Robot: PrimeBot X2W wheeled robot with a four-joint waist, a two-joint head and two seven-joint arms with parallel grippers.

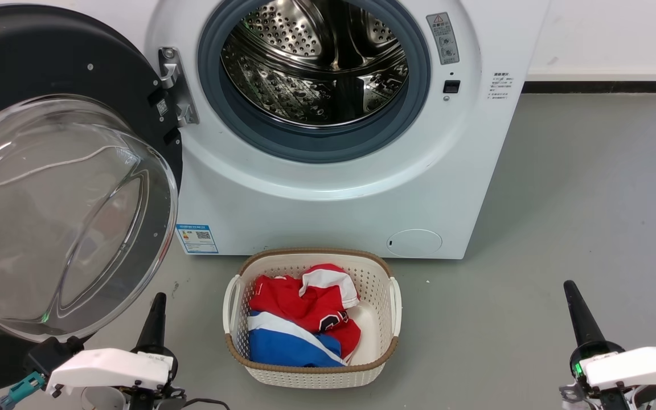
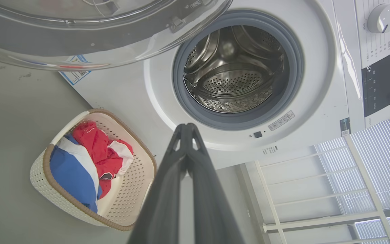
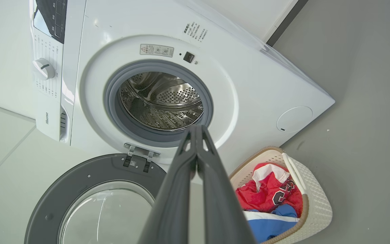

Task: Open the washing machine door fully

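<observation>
1. Grey floor (image 1: pixel 578 193) runs up to a white wall (image 1: pixel 607 34) with a dark skirting strip (image 1: pixel 601 86), and the white washing machine (image 1: pixel 339 193) stands on that floor, facing the robot.
2. On the machine's front, the steel drum (image 1: pixel 316 62) is exposed inside its grey gasket (image 1: pixel 316 145); nothing shows in the drum.
3. The washing machine door (image 1: pixel 49 68) is swung out to the left of the machine. It hangs from the metal hinge (image 1: pixel 177 85) at the left edge of the drum mouth.
4. Its inner face points towards the robot, so the clear glass bowl (image 1: pixel 60 216) bulges outward from the black rim. In the right wrist view the door stands well out from the line of the machine's front.
5. Low on the machine's front sit a small round white flap (image 1: pixel 414 242) to the right and a blue label (image 1: pixel 197 238) to the left.
6. A white basket (image 1: pixel 311 373) with a brown rim stands on the floor just in front of the machine, below the drum mouth. It holds red, white and blue clothes (image 1: pixel 299 319).
7. The left gripper (image 2: pixel 187 128) hovers in front of the machine, to the left of the basket and near the lower edge of the door. Its two dark fingers are pressed together on nothing, and they are clear of the door.
8. The right gripper (image 3: pixel 196 128) hovers in front of the machine's right side, well apart from the basket. Its fingers are likewise pressed together and hold nothing.
</observation>
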